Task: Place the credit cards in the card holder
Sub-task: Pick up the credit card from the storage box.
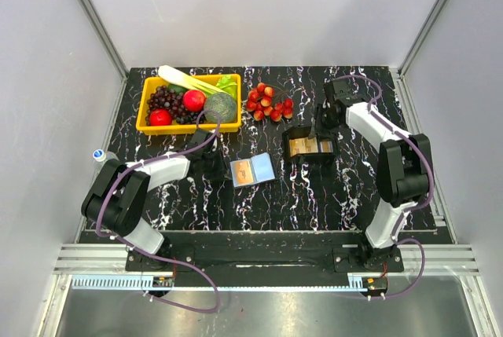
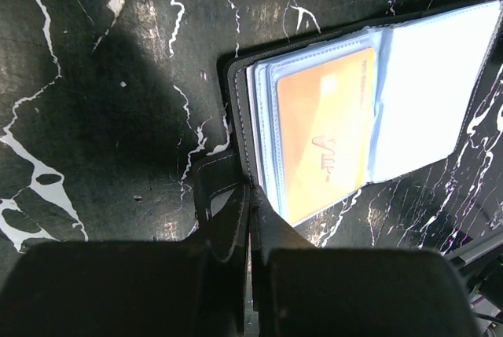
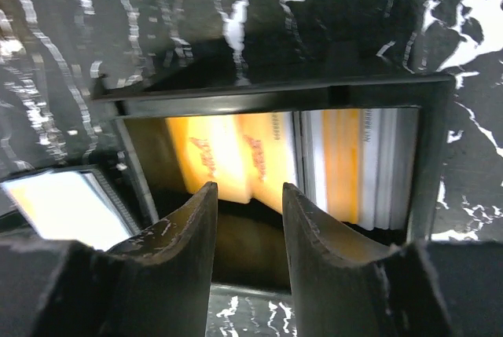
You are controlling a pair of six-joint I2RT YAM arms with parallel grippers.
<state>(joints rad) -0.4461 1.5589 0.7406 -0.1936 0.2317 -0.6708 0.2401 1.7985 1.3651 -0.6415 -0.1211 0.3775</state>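
The card holder [image 1: 252, 170] lies open on the table, black outside and light blue inside. One orange credit card [image 2: 324, 131] sits in its left clear sleeve [image 2: 314, 117]. My left gripper [image 2: 253, 195] is shut, pinching the holder's black cover edge by the strap; in the top view it is at the holder's left side [image 1: 214, 159]. More orange-gold credit cards [image 3: 236, 152] lie inside the black open tray [image 3: 275, 89], which stands right of the holder [image 1: 292, 148]. My right gripper [image 3: 247, 195] is open and empty just above these cards, over the tray's far side [image 1: 325, 122].
A yellow basket [image 1: 141, 123] of toy fruit and vegetables stands at the back left. A pile of small red fruits [image 1: 269, 103] lies behind the tray. A corner of the card holder [image 3: 63, 205] shows left of the tray in the right wrist view.
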